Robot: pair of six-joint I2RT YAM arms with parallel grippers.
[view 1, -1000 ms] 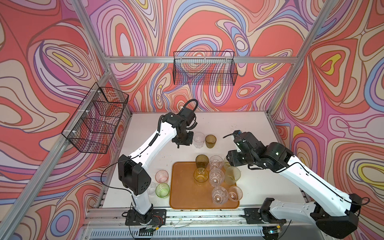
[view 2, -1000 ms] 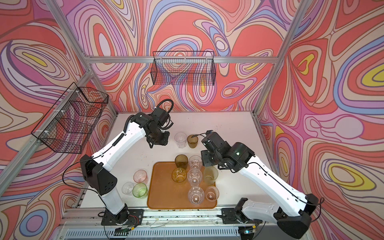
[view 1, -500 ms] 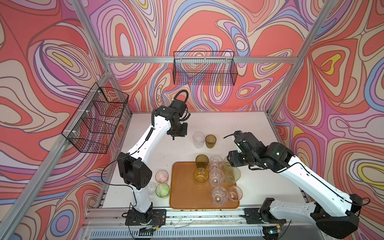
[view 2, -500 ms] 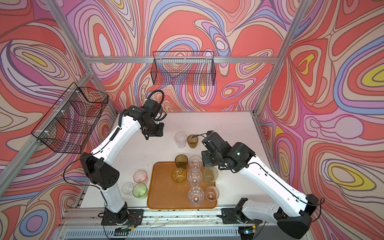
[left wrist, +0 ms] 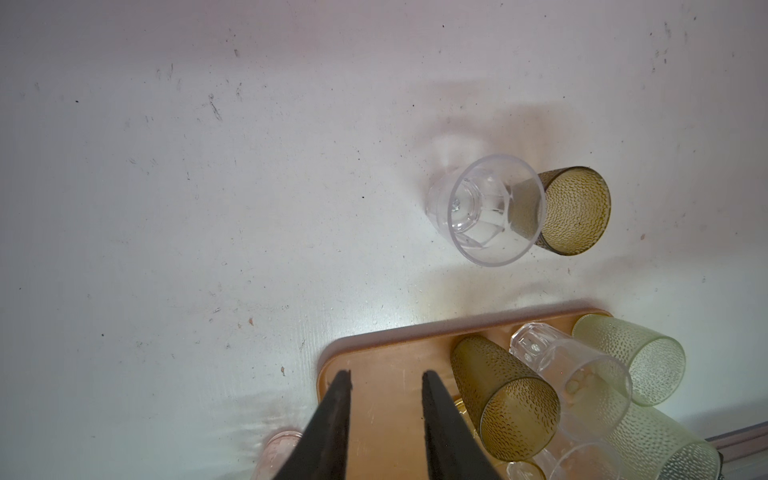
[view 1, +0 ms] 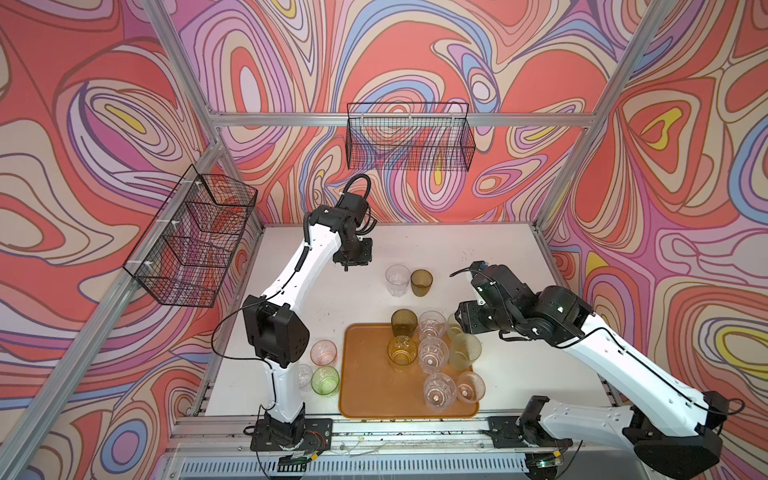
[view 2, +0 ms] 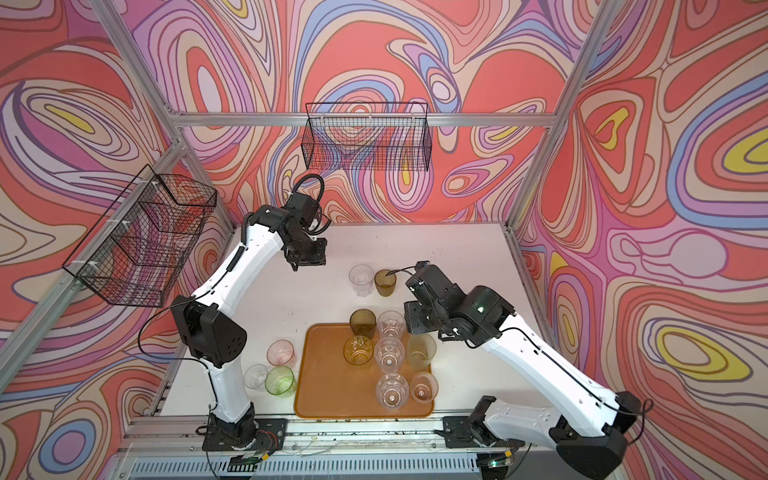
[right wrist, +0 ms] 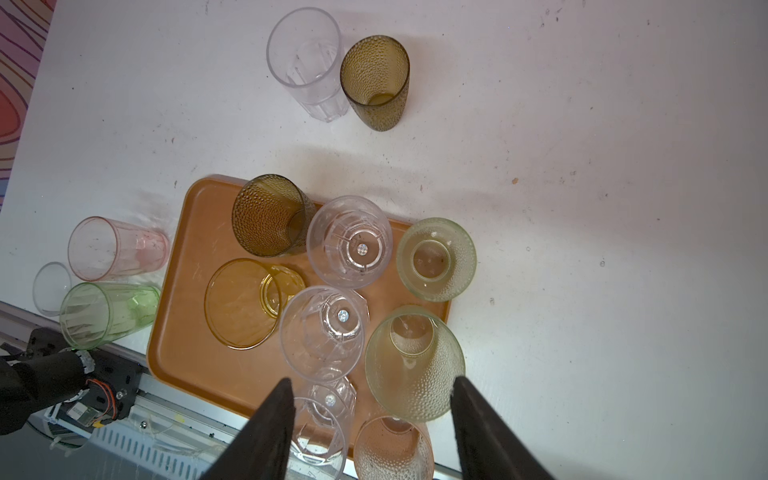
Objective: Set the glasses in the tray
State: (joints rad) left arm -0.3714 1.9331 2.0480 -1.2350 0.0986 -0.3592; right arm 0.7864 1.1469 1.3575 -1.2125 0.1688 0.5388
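Fingers [left wrist: 328, 428] of the left gripper [left wrist: 386, 376] stand narrowly apart, empty; the right gripper [right wrist: 372, 382] gapes wide, empty, half hiding a pale green glass [view 1: 453, 328] at the tray [view 1: 365, 399] corner.

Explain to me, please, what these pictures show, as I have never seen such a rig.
These are two white robot arms at a white table. Two pictures look down from two overhead cameras; two come from cameras on the wrists, looking past each arm's black fingers. The left gripper hangs over bare table, the right gripper over the orange tray; both are open and empty. Most glasses stand in the tray; a clear glass and an olive glass stand behind it, a pink glass, a green glass and another beside it.
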